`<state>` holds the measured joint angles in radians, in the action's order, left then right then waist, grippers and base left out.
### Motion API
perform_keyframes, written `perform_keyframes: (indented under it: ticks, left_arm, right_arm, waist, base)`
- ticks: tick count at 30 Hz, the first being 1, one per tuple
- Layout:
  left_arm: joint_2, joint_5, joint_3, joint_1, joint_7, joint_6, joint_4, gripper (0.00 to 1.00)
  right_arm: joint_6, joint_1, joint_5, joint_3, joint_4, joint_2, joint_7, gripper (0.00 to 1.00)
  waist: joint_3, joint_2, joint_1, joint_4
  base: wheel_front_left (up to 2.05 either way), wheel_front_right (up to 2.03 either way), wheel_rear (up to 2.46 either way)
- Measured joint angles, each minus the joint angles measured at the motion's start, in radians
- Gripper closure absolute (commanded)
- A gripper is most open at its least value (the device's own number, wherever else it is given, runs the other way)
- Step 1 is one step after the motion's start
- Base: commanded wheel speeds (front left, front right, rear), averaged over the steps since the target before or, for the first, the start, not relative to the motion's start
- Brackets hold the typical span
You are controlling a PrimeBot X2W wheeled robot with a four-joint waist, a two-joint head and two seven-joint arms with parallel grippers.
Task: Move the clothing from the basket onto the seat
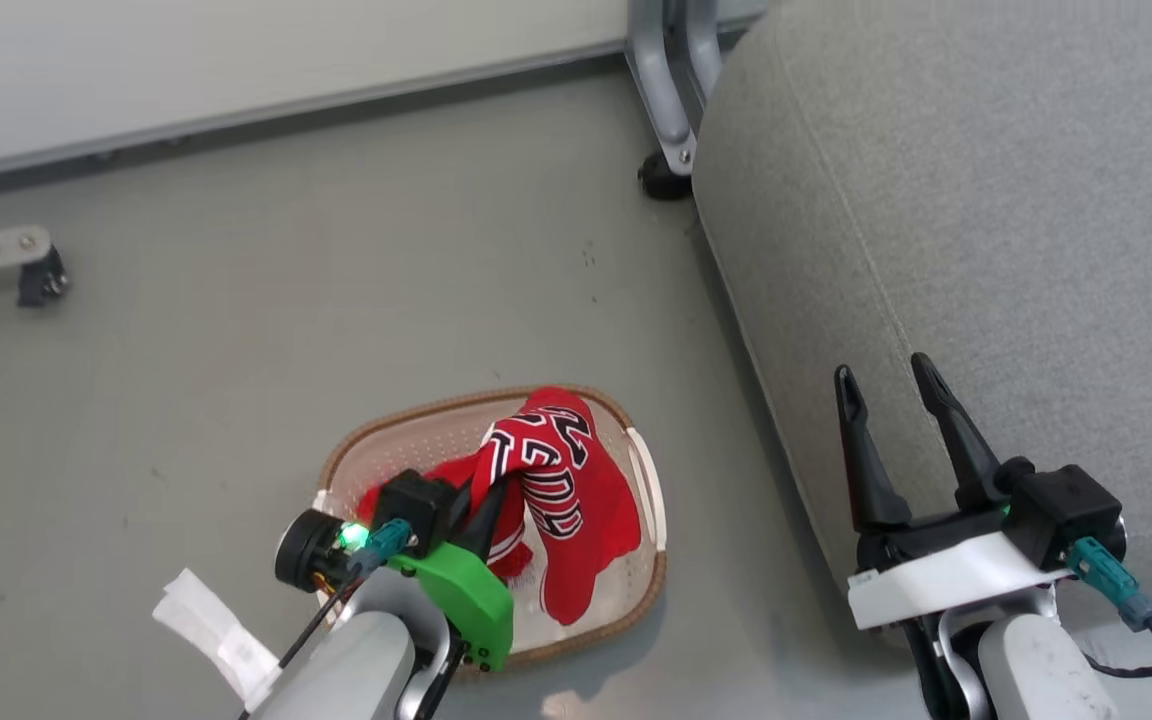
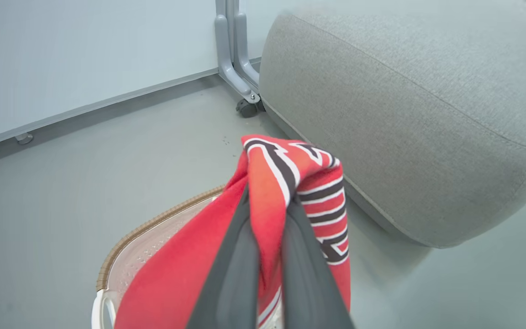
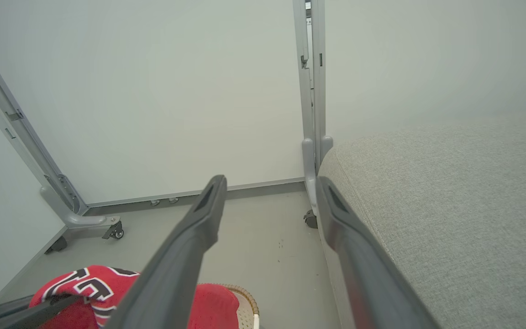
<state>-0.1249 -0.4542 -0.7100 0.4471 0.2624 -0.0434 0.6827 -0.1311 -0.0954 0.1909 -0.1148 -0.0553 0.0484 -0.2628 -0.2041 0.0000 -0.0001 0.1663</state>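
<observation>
Between the fingers of your left gripper [image 2: 270,201] a fold of the red lettered jersey [image 1: 561,480] was pinched, jaws nearly closed on it, the rest hanging down into the basket [image 1: 648,470]. The risk, as I judged it: that thin pinch could slip, or the trailing cloth could catch the rim and drag the basket across the floor [image 1: 336,250] as you swung toward the grey seat [image 1: 986,200]. Your left arm reached low over the basket, fingers aimed seatward; your right gripper [image 1: 883,372] hovered spread and empty near the seat's edge.
</observation>
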Motion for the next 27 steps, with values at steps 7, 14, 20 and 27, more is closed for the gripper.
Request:
perform_keyframes:
  ticks: [7, 14, 20, 27]
  left_arm:
    - [-0.006, 0.058, 0.136, -0.119, 0.000, 0.029, -0.175, 1.00]
    - [0.016, 0.106, 0.242, -0.208, 0.000, 0.052, -0.336, 1.00]
    - [0.030, 0.152, 0.272, -0.238, 0.002, 0.042, -0.421, 1.00]
    - [0.048, 0.172, 0.247, -0.234, 0.002, 0.027, -0.462, 1.00]
  right_arm:
    - [0.000, 0.042, 0.021, -0.011, -0.013, 0.000, 0.000, 0.00]
    - [0.000, 0.074, 0.034, -0.022, -0.021, 0.000, 0.000, 0.00]
    - [0.000, 0.076, 0.042, -0.031, -0.015, 0.000, 0.000, 0.00]
    - [0.000, 0.090, 0.029, -0.111, -0.032, 0.000, 0.000, 0.00]
  waist:
    - [0.140, 0.0000, 0.0000, -0.027]
    - [0.222, 0.0000, 0.0000, -0.061]
    - [0.236, 0.0000, 0.0000, -0.100]
    - [0.232, 0.0000, 0.0000, -0.132]
  base:
    - [0.00, 0.00, 0.00]
    - [0.00, 0.00, 0.00]
    - [0.00, 0.00, 0.00]
    - [0.00, 0.00, 0.00]
